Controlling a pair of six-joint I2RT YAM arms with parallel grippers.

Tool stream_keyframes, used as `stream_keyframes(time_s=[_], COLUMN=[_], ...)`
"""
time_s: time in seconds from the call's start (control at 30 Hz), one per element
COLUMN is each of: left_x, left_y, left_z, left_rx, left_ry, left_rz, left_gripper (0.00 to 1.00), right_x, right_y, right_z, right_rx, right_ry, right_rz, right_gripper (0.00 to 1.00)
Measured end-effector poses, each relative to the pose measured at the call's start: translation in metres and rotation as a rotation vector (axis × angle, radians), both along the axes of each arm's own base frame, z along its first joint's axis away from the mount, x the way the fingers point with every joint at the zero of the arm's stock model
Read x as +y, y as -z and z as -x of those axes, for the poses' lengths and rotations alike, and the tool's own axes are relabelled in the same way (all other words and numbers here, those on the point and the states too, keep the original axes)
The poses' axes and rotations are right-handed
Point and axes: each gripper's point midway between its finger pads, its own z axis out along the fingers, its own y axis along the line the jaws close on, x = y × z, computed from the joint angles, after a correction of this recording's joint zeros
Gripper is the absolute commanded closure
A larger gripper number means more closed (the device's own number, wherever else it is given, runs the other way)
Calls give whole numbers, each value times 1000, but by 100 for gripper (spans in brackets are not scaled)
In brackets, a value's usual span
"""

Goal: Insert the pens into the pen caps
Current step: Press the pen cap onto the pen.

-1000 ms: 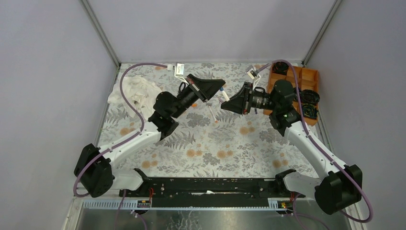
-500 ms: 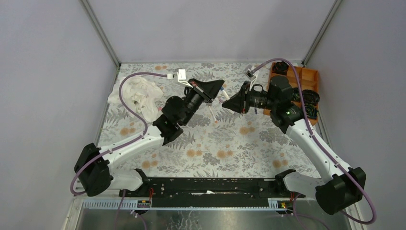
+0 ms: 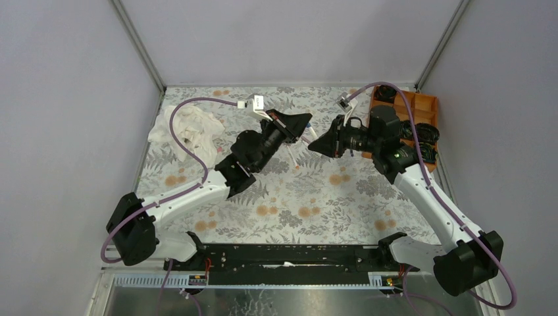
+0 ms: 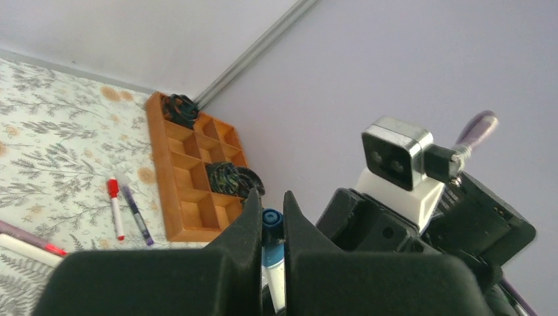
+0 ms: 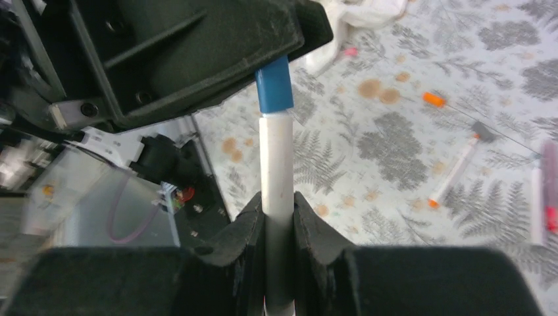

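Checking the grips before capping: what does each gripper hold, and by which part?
Right gripper: a white pen, by its barrel. Left gripper: the blue cap, pinched across its sides at the pen's tip.

Slim white-barrelled pen (image 5: pixel 276 171): held aloft, tip meeting stubby blue plastic cap (image 5: pixel 274 92). Stubby orange cap (image 5: pixel 433 99): lying loose. White pen with orange tip (image 5: pixel 454 170): flat, no cap at its other end. Red-capped white pen (image 4: pixel 116 209), dark blue-purple pen (image 4: pixel 135 210): flat, side by side.

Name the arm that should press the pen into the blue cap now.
Right, probably. The right jaws clamp the white pen, its tip at the blue cap pinched in the left jaws, so it can push straight along the barrel.
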Motion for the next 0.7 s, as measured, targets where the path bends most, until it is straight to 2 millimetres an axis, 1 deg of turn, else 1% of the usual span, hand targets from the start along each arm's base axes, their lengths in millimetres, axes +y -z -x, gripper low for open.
stream_keyframes(time_s=[0.07, 0.2, 0.3, 0.47, 0.57, 0.7], left_x=[-3, -2, -1, -4, -9, -20], left_y=[-3, -6, -8, -8, -6, 4], left_z=[4, 10, 14, 16, 13, 8], left_rx=[-10, -31, -41, -40, -25, 24], left_ry=[22, 46, 52, 50, 54, 53], left_rz=[5, 23, 38, 58, 97, 151], left_gripper=[100, 100, 100, 100, 100, 100], right_x=[1, 4, 5, 5, 3, -3], right_y=[-5, -10, -11, -11, -7, 6], right_z=[3, 11, 13, 14, 13, 10], right_rx=[26, 62, 69, 67, 47, 55], right_ry=[-21, -68, -81, -88, -82, -38], right_rz=[-40, -93, -101, -98, -76, -25], right_gripper=[100, 100, 100, 100, 100, 100])
